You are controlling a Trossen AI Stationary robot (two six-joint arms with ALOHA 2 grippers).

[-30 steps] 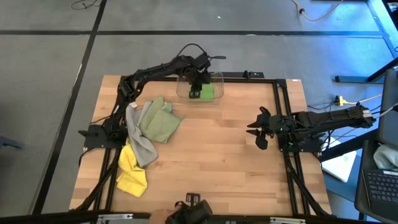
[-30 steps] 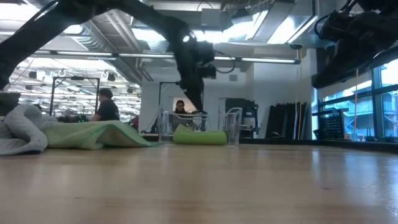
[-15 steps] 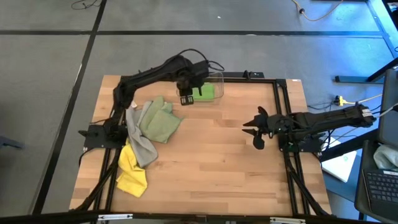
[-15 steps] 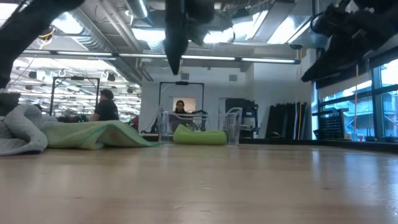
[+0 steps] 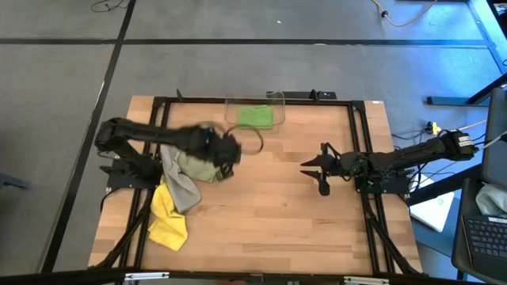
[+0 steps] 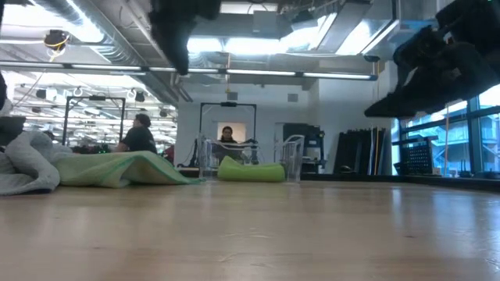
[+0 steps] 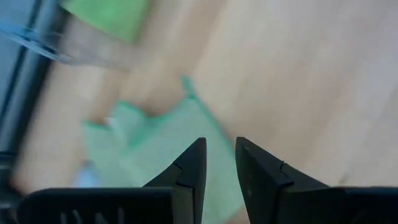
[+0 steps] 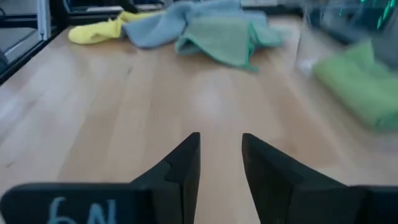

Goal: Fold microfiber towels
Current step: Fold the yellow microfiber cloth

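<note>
Wooden table top (image 5: 269,206), pale planks with visible grain, edged by a black metal frame (image 5: 360,158). Grey floor around it, crossed by dark lines. From table height: open hall behind, ceiling ducts and strip lights, glazed wall on the right. Two people (image 6: 141,134) far back, one seated, one standing in a doorway.

Clear plastic bin (image 5: 255,110) at the far middle of the table, thin see-through walls, rounded corners. Inside it the bright green towel (image 5: 256,116), folded to a compact pad; from the low view a soft rounded roll (image 6: 251,171).

Other three cloths heaped together at the left side, all soft, nappy, crumpled. Pale sage green towel (image 5: 200,162) farthest back in the heap, loosely spread with creased corners, partly under the arm. Grey towel (image 5: 179,184) draped over its left edge in a long wrinkled band. Yellow towel (image 5: 167,218) nearest, bunched, partly under the grey one.

Left gripper (image 5: 228,150) blurred, above the right edge of the sage cloth, near the bin; dark fingers (image 7: 189,171) narrowly parted, nothing between them, sage cloth below.

Right gripper (image 5: 317,168) right of centre, above bare wood, well apart from all cloths; fingers (image 8: 183,165) slightly apart, holding nothing.
</note>
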